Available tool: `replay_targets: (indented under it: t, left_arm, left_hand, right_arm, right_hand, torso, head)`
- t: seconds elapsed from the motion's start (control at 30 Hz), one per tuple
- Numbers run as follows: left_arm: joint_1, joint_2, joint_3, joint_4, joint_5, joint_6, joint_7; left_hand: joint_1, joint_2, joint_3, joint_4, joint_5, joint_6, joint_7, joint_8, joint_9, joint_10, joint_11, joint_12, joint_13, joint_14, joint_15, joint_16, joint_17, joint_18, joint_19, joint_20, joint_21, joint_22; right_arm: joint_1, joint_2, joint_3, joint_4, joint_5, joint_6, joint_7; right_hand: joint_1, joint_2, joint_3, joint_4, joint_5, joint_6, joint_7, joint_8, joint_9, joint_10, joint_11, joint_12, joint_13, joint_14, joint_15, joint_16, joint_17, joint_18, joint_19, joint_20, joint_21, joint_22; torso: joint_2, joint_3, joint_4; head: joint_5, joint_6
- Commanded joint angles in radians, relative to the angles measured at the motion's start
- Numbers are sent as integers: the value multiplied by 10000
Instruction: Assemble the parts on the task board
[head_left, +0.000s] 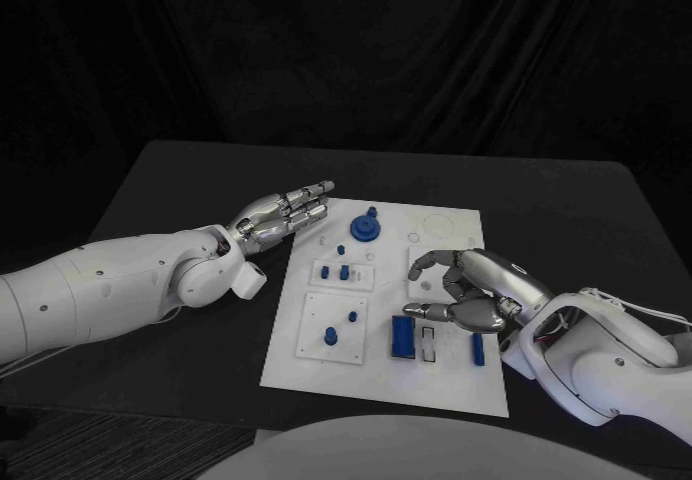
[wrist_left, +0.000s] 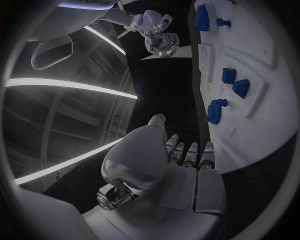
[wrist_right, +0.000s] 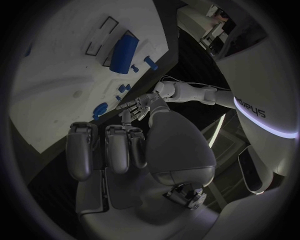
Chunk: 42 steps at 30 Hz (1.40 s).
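Hovering over the task board at its 3 o'clock edge, the right robot hand is curled in, apparently empty; the left robot hand, released and flat, waits at 10 o'clock. Seemingly between picks: next, grasp the blue bar. Roughly eight blue parts lie on one board mid-tabletop.

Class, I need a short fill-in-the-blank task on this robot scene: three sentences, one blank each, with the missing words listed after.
1. The task board lying on the black table is ____ in colour.
2. The small parts on the board are ____ in colour.
3. The left hand holds nothing, its fingers stretched out, while the ____ hand hovers over the board with fingers curled.

Missing words: white; blue; right
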Motion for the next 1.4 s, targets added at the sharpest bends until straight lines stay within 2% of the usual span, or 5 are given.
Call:
replay_targets:
  t: [0.03, 0.3, 0.57, 1.03, 1.4]
  left_arm:
    - [-19, -12, 7, 21, 11, 42, 186]
    - [-46, -31, 7, 23, 11, 72, 198]
    - [-85, -75, 7, 35, 11, 98, 201]
    - [-127, -96, 7, 45, 11, 145, 183]
    - [-135, -96, 8, 45, 11, 169, 165]
  left_hand:
    - [127, 19, 74, -14, 76, -4, -35, 30, 4, 16, 73, -66, -9, -4, 78, -36, -16, 21, -10, 68, -33, -17]
    - [146, 22, 97, -43, 97, -27, -46, 23, 1, 16, 73, -66, -9, -4, 81, -36, -16, 18, -10, 68, -33, -17]
    - [154, 24, 107, -54, 104, -35, -48, 21, -1, 16, 74, -66, -9, -4, 82, -36, -16, 17, -10, 69, -33, -17]
    - [160, 27, 118, -65, 111, -36, -48, 20, -1, 16, 74, -66, -9, -4, 84, -36, -16, 16, -10, 70, -33, -17]
    - [170, 31, 135, -82, 116, -46, -48, 17, -2, 16, 78, -66, -9, -4, 91, -36, -16, 14, -8, 74, -32, -16]
  right_arm:
    - [-42, 9, -1, -73, -1633, -317, 524]
    - [-539, 55, -2, -226, -2804, 275, 42]
    - [-952, 184, -2, -341, -3364, 670, -581]
    - [-1315, 495, -1, -540, -3743, 861, -1144]
    - [-1349, 633, 0, -645, -3861, 1003, -1379]
  right_hand:
    - [283, -19, -55, 25, 92, -225, -15, -234, -516, 1078, 48, 26, 2633, 731, 70, 36, 939, -55, 731, 72, 99, 2396]
    - [828, -791, 738, 375, -603, -459, 59, -364, -1581, 1078, 99, 26, 2633, 711, 106, -17, 831, -53, 725, 100, 91, 2391]
    - [190, -1546, 921, 432, -1442, -1040, 174, 407, -1653, 1078, 199, 26, 2633, 698, 187, -43, 773, -34, 693, 173, 22, 2365]
    - [-203, -1614, 806, 432, -1531, -1146, 155, 1196, -1475, 1078, 189, 26, 2633, 691, 182, -61, 734, -25, 679, 171, -11, 2353]
    - [468, -1118, 1243, 358, -84, -1667, 170, 2029, -1490, 1078, 208, 26, 2633, 677, 200, -104, 650, 30, 577, 195, -227, 2279]
  torso:
    - [17, 12, -4]
    - [11, -15, -2]
    - [6, 1, -26]
    - [13, -11, 9]
    - [13, -10, 4]
  head:
    - [39, 0]
    - [7, 0]
    - [26, 0]
    - [-5, 0]
    - [7, 0]
